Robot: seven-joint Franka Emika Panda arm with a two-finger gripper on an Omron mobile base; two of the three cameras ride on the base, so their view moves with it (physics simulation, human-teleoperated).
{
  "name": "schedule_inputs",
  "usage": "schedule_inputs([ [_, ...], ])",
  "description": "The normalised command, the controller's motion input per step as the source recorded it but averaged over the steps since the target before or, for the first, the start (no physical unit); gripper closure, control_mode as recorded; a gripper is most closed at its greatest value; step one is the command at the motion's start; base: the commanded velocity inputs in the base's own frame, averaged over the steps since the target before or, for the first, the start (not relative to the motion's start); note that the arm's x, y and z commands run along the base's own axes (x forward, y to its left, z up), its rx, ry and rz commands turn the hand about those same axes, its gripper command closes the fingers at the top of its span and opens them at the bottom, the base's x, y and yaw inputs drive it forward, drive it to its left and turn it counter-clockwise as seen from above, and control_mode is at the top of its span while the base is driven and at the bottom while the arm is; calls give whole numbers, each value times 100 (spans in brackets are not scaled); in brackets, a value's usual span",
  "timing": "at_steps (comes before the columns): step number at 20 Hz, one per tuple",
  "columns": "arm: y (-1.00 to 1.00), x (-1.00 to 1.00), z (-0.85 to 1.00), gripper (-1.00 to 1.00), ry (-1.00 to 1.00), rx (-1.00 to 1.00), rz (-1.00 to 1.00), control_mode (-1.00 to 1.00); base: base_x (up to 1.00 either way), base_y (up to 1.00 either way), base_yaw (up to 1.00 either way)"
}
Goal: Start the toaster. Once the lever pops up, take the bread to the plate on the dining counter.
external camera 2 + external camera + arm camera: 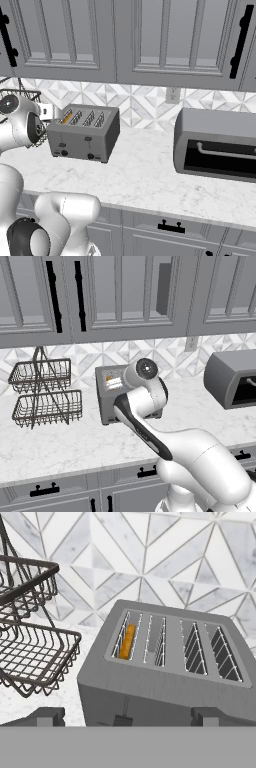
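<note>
Orange-edged bread (129, 640) in grey toaster (170, 677)

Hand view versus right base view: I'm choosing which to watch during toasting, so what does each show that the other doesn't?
The hand view more clearly gives the two-tier wire basket beside the toaster and looks down at a slant into the slots, with the gripper open just in front of the toaster.

The right base view alone gives the larger dark-grey appliance to the toaster's right, the upper cabinets, and the toaster's front knobs.

Both share the toaster, the bread sitting in its leftmost slot, the tiled backsplash and the marble worktop.
</note>
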Motion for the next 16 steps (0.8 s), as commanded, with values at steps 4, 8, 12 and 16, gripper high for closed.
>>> schedule_inputs([
  [4, 0, 0, 0, -100, 0, 0, 0, -100, 0, 0, 0],
  [8, 0, 0, 0, -100, 0, 0, 0, -100, 0, 0, 0],
  [12, 0, 0, 0, -100, 0, 0, 0, -100, 0, 0, 0],
  [16, 0, 0, 0, -100, 0, 0, 0, -100, 0, 0, 0],
])
